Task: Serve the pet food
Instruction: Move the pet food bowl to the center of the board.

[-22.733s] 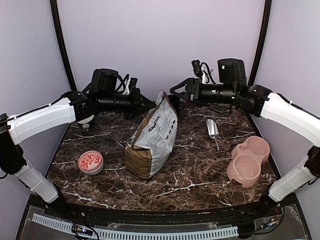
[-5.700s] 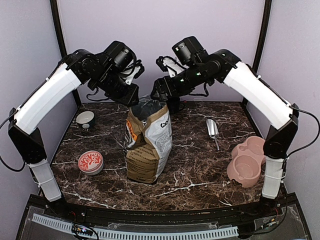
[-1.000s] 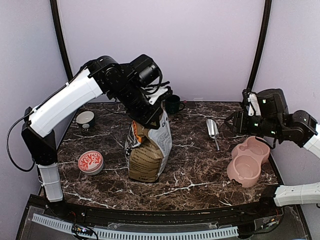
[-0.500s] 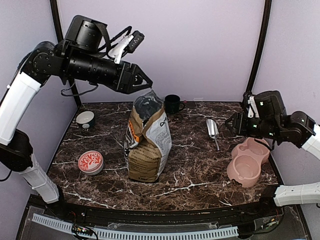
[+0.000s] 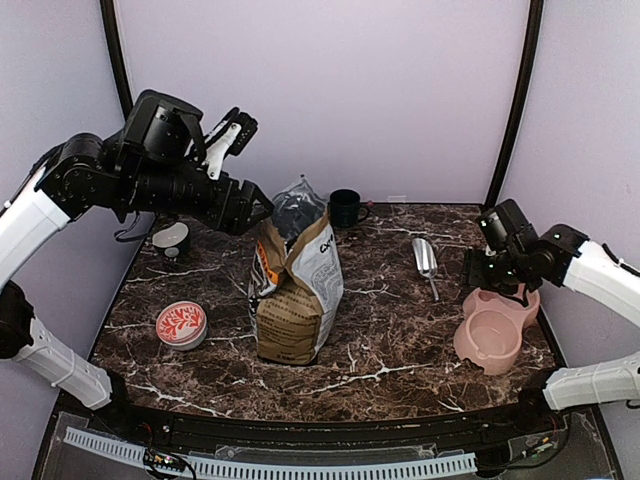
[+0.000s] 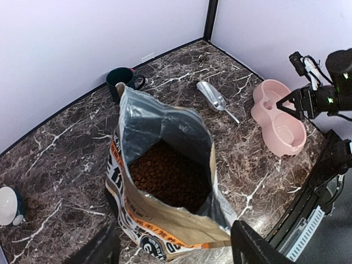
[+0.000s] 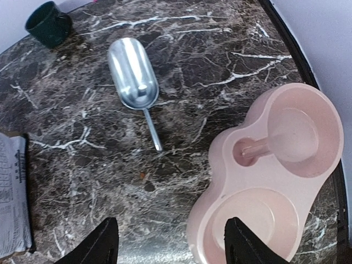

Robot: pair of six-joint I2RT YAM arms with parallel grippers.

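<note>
A robot lab booth rather than a home: plain lilac walls (image 5: pixel 400 90) and black posts (image 5: pixel 517 100) box in a marble-look counter (image 5: pixel 400 350), two white arms (image 5: pixel 25 225) rise from its near edge beside a slotted cable duct (image 5: pixel 300 465), and a bag (image 5: pixel 295 300), scoop (image 5: pixel 424 256) and pink bowl (image 5: pixel 495 325) sit on it

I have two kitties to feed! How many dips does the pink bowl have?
2. In the pink bowl, one dip sits at the back, the other dip at the front. Both look empty, and none seems hidden.
</note>
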